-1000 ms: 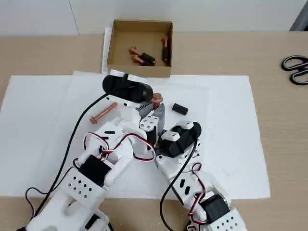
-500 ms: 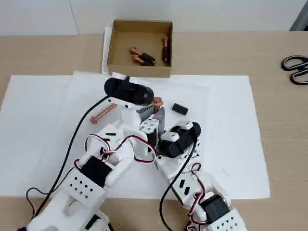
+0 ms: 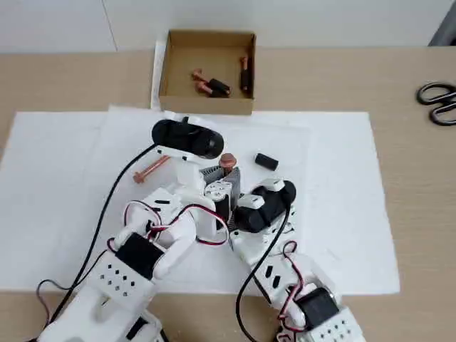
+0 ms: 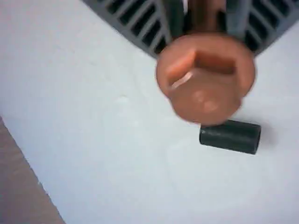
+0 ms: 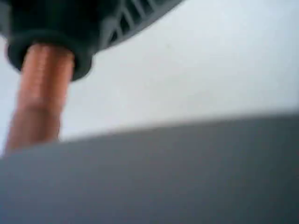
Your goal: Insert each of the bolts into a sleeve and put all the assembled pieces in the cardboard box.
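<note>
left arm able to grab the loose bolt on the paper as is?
Probably not yet: the left claw is shut on another bolt. The loose bolt itself lies uncovered on the paper beside that arm.

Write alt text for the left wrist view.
A copper bolt, head toward the camera, is gripped by its shaft in the grey ribbed left hand above white paper. A loose black sleeve lies on the paper just past the head.

White plastic arms (image 3: 121, 278), black motors (image 3: 256, 210), red-black cables (image 3: 96, 228), grey ribbed claw fingers (image 4: 126, 18).
</note>
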`<state>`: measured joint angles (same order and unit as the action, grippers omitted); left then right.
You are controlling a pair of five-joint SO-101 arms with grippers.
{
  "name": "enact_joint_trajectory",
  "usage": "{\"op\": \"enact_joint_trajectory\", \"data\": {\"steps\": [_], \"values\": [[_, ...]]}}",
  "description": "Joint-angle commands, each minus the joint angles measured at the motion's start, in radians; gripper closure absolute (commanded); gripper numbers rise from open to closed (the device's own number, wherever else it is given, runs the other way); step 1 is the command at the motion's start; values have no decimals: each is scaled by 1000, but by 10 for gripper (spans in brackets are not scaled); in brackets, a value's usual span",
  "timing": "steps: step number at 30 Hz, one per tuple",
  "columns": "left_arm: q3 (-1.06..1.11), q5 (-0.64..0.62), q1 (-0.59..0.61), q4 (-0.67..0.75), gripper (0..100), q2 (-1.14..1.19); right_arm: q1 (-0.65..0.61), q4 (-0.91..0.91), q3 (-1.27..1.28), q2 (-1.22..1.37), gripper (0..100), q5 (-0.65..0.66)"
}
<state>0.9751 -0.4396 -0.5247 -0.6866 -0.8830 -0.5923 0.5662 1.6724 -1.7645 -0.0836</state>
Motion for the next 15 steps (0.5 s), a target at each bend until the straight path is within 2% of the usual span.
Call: {"op": "enact_joint_trajectory", "data": {"steps": [1,7,15], "values": [[-4,-6,-3,-17,994,-12,2,-22,2,-13,995,-11],[-7,-6,-46,-110,994,-12,2,-22,2,-13,995,-9],[-4,-2,-66,-115,994,-12,2,-22,6,-13,995,-9]]}}
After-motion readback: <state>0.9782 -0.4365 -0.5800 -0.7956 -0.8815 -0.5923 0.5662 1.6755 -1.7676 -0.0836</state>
